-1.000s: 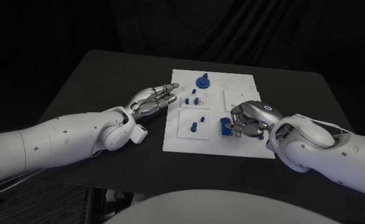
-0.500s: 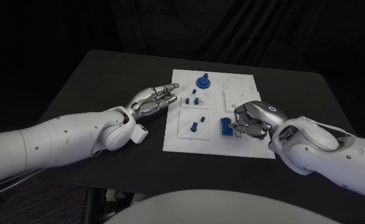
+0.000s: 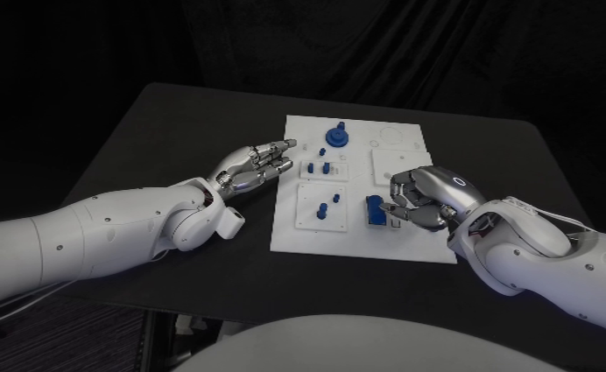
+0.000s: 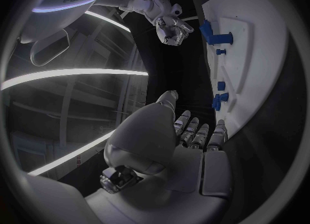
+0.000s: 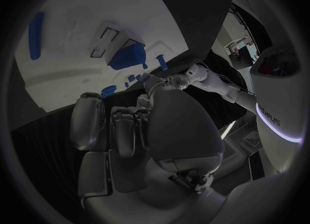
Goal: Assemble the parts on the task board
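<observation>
On black counter (image 3: 151,144), white task board (image 3: 405,245) with small blue parts (image 3: 339,136). Left hand (image 3: 257,164) beside board's edge, fingers extended, holding nothing. Right hand (image 3: 427,198) curled over blue block (image 3: 376,211) near board's front; grip unclear.

The scene before me is dim, with a black backdrop and a black table (image 3: 151,144). The task board (image 3: 354,241) is the brightest surface, evenly lit, without glare. My wrist views are heavily bent at the rims, framed in darkness. Bright strip lights streak across my left wrist view.
</observation>
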Motion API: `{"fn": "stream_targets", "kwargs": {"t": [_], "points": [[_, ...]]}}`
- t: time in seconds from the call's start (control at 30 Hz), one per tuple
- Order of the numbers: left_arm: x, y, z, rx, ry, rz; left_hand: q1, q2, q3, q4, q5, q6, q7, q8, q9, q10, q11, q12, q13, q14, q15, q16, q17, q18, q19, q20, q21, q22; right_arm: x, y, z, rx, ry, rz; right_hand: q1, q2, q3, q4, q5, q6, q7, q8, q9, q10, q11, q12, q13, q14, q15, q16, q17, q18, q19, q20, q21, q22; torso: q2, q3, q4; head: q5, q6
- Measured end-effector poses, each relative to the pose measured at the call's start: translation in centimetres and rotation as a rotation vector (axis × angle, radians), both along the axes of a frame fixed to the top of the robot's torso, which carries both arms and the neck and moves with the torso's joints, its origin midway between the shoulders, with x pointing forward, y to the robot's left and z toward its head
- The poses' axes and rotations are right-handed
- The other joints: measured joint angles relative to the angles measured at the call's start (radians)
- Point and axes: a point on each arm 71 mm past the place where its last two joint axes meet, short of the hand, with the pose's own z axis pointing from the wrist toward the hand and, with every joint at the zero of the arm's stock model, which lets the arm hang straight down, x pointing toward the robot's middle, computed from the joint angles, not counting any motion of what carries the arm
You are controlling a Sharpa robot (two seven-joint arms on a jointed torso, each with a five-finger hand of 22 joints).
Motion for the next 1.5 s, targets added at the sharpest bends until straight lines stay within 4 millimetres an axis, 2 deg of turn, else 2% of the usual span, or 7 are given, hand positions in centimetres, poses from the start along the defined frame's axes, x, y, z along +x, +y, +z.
{"fn": "stream_targets", "kwargs": {"t": [0.5, 1.0, 1.27, 1.5], "points": [[0.0, 0.0, -0.1, 0.0, 0.002, 0.0, 0.0, 0.0, 0.0, 0.0, 0.0, 0.0, 0.0, 0.0, 0.0, 0.0, 0.0, 0.0, 0.0, 0.0, 0.0, 0.0, 0.0, 0.0, 0.0, 0.0, 0.0, 0.0, -0.6, -0.1, -0.5, -0.02, 0.04, 0.017, -0.004, 0.004, -0.005, 0.005, 0.0, -0.007, 0.0, -0.009, -0.008, 0.0, 0.0, 0.0, 0.0, 0.0, 0.0, 0.0, 0.0, 0.0, 0.0, 0.0, 0.0, 0.0, 0.0, -0.0003, -0.0006, 0.001, 0.0], [-0.1, 0.0, -0.2, 0.0, 0.004, 0.0, 0.0, 0.0, 0.001, -0.001, 0.0, 0.0, 0.0, 0.0, 0.0, 0.0, 0.0, 0.0, 0.0, 0.002, -0.002, 0.0, 0.0, 0.0, 0.0, 0.0, 0.0, 0.0, -0.1, 0.0, -1.1, -0.034, 0.048, 0.012, 0.009, 0.006, -0.008, 0.002, 0.0, 0.01, 0.001, -0.007, -0.001, 0.0, 0.0, 0.0, 0.0, 0.0, 0.0, 0.0, 0.0, 0.0, 0.0, 0.0, 0.0, 0.0, 0.0, -0.0012, 0.0005, 0.002, 0.0], [-0.1, 0.0, -0.2, 0.0, 0.004, 0.0, 0.0, 0.0, 0.003, -0.003, 0.0, 0.0, 0.0, 0.0, 0.0, 0.0, 0.0, 0.0, 0.0, 0.004, -0.004, 0.0, 0.0, 0.0, 0.0, 0.0, 0.0, 0.0, 0.1, 0.2, -1.3, -0.038, 0.045, 0.01, 0.054, 0.004, -0.004, -0.036, 0.0, 0.016, 0.002, -0.003, 0.0, 0.0, 0.0, 0.0, 0.0, 0.0, 0.0, 0.0, 0.0, 0.0, 0.0, 0.0, 0.0, 0.0, 0.001, -0.0011, 0.0005, 0.003, 0.0], [-0.1, 0.0, -0.2, 0.0, 0.005, 0.0, 0.0, 0.0, 0.003, -0.003, 0.0, 0.0, 0.0, 0.0, 0.0, 0.0, 0.0, 0.0, 0.0, 0.004, -0.004, 0.0, 0.0, 0.0, 0.0, 0.0, 0.0, 0.0, 0.1, 0.6, -1.4, -0.054, 0.031, 0.026, 0.07, 0.004, 0.0, -0.05, 0.0, 0.031, 0.002, -0.003, 0.004, 0.0, 0.0, 0.0, 0.0, 0.0, 0.0, 0.0, 0.0, 0.0, 0.0, 0.0, 0.0, 0.0, 0.001, -0.0009, 0.0006, 0.006, 0.0]]}}
